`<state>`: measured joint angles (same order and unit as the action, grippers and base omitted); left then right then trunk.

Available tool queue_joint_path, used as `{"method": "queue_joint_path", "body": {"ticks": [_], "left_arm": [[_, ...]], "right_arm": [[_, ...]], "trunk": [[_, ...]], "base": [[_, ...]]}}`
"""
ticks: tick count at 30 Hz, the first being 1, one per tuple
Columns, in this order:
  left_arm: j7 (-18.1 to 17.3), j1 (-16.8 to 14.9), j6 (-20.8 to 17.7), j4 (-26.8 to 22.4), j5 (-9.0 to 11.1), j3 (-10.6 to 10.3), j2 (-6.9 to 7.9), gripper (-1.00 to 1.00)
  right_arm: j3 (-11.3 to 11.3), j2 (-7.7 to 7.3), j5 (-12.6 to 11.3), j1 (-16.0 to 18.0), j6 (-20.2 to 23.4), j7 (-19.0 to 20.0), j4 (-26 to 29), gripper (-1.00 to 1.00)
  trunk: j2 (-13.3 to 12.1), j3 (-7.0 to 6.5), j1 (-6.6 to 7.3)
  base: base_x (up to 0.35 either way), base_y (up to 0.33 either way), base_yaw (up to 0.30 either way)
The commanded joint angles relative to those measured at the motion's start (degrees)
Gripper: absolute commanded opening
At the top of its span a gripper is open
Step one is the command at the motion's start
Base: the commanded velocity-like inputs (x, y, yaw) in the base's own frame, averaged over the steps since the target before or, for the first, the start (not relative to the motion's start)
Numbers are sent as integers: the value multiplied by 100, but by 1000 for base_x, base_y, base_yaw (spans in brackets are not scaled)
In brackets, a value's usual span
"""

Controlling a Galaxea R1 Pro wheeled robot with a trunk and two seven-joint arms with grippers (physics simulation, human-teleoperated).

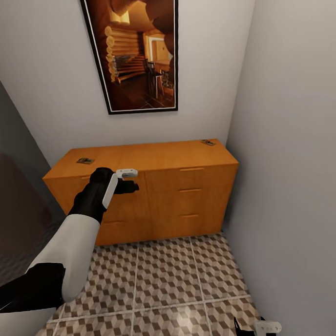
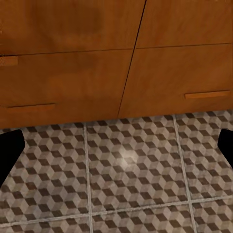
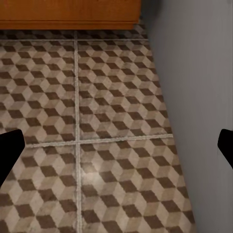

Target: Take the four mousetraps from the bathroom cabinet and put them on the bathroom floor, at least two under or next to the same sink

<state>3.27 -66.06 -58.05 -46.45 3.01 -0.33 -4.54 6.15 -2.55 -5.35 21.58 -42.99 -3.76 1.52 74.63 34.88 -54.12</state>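
Two mousetraps (image 1: 85, 161) (image 1: 208, 143) sit near cabinet (image 1: 178, 187) top's opposite edges.

Two mousetraps (image 1: 85, 161) atop cabinet (image 1: 188, 186)

Soft, even light is filling the room, with no hard shadows. A pale glare patch is shining on the floor (image 1: 179, 316) tiles in front of the cabinet (image 1: 153, 161), and fainter sheens are showing in both wrist views. The cabinet top is glowing bright orange while its front is sitting darker. The wall left of the cabinet is falling into grey shade. Renders are looking slightly soft, and the walls are leaning outward toward the frame edges.
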Motion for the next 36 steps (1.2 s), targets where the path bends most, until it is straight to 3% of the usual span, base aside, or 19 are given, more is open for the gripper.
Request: {"method": "queue_joint_path", "body": {"ticks": [1, 36], "left_arm": [[34, -3, -22, -4, 33, -5, 0, 100], [34, -3, -22, -3, 25, -11, 4, 100]], "right_arm": [[53, 0, -54, 3, -15, -11, -3, 100], [53, 0, -54, 4, -13, -11, -3, 100]], "trunk": [[3, -4, 0], [3, -316, 0]], "base": [[0, 0, 0], [0, 0, 0]]}}
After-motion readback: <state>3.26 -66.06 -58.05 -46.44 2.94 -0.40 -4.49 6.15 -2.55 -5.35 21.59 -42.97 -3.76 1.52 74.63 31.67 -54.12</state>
